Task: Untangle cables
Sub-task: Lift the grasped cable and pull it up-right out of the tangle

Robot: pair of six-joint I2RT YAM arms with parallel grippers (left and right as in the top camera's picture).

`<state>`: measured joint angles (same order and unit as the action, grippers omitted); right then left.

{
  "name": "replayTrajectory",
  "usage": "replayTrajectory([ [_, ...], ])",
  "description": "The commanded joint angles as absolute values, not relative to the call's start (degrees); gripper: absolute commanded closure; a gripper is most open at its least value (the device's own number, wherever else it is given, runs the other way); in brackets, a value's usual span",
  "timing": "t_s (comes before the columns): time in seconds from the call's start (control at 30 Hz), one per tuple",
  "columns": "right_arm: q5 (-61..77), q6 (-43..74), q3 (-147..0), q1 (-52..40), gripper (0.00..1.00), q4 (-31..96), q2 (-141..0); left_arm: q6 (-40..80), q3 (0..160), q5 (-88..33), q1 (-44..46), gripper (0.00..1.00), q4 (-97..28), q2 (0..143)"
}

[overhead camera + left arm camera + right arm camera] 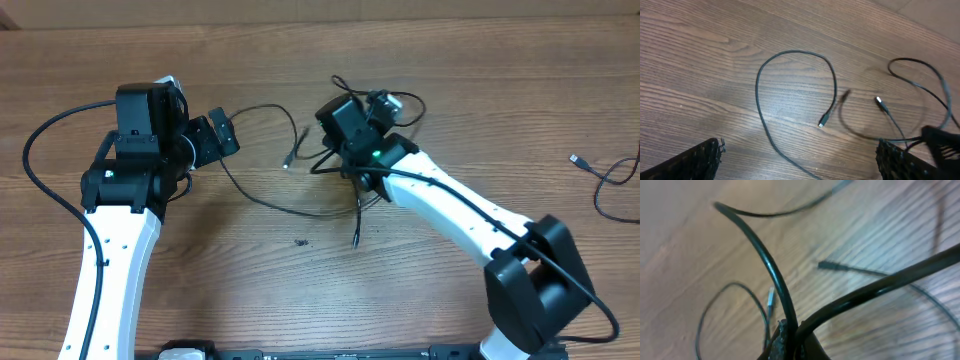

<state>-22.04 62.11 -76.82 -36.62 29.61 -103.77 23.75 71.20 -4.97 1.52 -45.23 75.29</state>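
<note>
Thin black cables (pixel 362 165) lie tangled at mid-table under my right wrist. One strand loops left to a small plug (pixel 289 157). Another strand ends in a plug (pixel 354 240) nearer the front. My right gripper (pixel 792 341) is shut on two black cable strands (pixel 771 267) and holds them above the wood. In the overhead view its fingertips are hidden under its own body. My left gripper (pixel 216 136) is open and empty, left of the loop. In the left wrist view its fingers (pixel 800 165) straddle the looped cable (pixel 795 52) without touching it; two plugs (pixel 823 120) lie beyond.
A separate black cable (pixel 605 178) with a grey plug lies at the table's far right edge. The thick black arm wire (pixel 45 140) curves out left of the left arm. The table (pixel 300 300) is wooden.
</note>
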Motion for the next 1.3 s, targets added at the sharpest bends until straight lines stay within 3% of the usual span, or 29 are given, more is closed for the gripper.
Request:
replayTrajectory([
  [0.0,-24.62,60.99,-76.88,-34.2,0.96,29.02,-98.28,22.7,72.4,-5.56,1.54,0.0,-45.21,75.66],
  [0.4,-23.97,61.23,-76.9,-30.76,0.96,24.01,-88.9,22.7,72.4,-5.56,1.54,0.0,-45.21,75.66],
  [0.87,-24.03,64.64,-76.9,-29.17,0.96,16.14,-87.99,22.7,72.4,-5.56,1.54,0.0,-45.21,75.66],
  [1.27,-36.67,58.11,-76.88,-22.39,0.96,16.34,-87.99,22.68,72.4,-5.56,1.54,0.0,-45.21,75.66],
])
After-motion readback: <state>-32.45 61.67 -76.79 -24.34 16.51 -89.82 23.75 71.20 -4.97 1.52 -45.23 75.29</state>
